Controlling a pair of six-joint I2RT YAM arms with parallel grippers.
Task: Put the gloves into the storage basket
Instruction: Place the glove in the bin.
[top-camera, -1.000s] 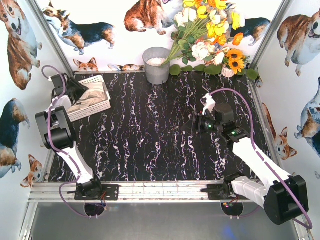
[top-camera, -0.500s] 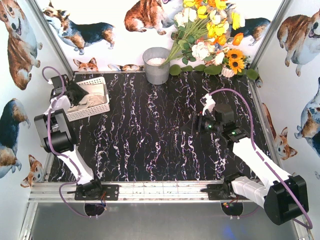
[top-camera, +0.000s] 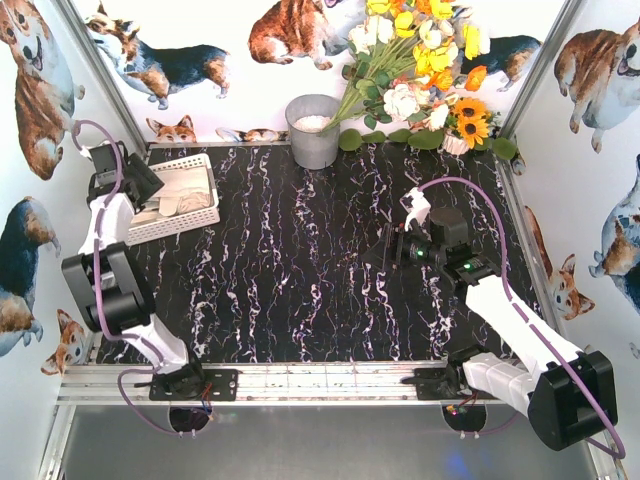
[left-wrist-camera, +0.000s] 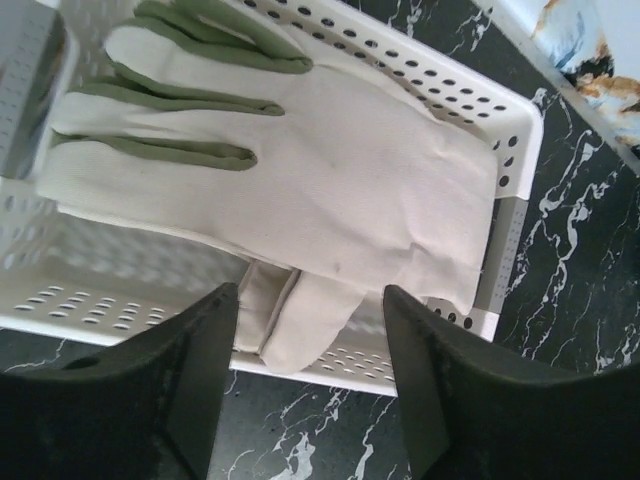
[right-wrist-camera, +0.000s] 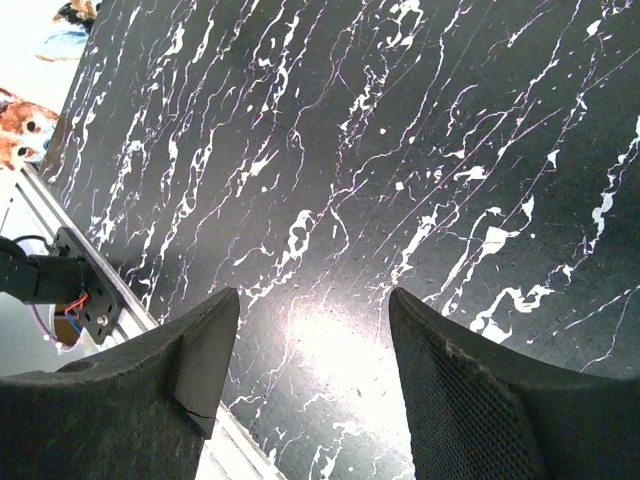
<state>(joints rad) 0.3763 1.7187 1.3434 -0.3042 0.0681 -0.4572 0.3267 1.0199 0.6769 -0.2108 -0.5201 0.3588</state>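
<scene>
Left wrist view gives us the relation that matters: the left end effector (left-wrist-camera: 312, 395) hangs just over the near wall of the storage basket (left-wrist-camera: 470, 110), its two fingers standing wide apart with nothing between them. The top glove (left-wrist-camera: 300, 180) lies flat inside the basket, straight ahead of the gap. Its long axis runs along the basket's length, with the fingertips toward the upper left of that view, the cuff toward the lower right, and the thumb pointing back at us. Under the thumb we see the folded edge of a second glove (left-wrist-camera: 262, 318), so we count at least two gloves, both inside. How many more lie beneath we cannot tell. From the top external view we count one basket at the far left of the surface (top-camera: 300, 260) and no glove out on it. We also count one grey bucket (top-camera: 313, 140) at the back with something pale inside that we cannot identify. The right end effector (right-wrist-camera: 305, 390) is also wide and empty, hovering over bare surface well apart from the basket, so the left arm is by far the nearer. We judge the task close to done, and that the left arm's next move is to close its fingers.
</scene>
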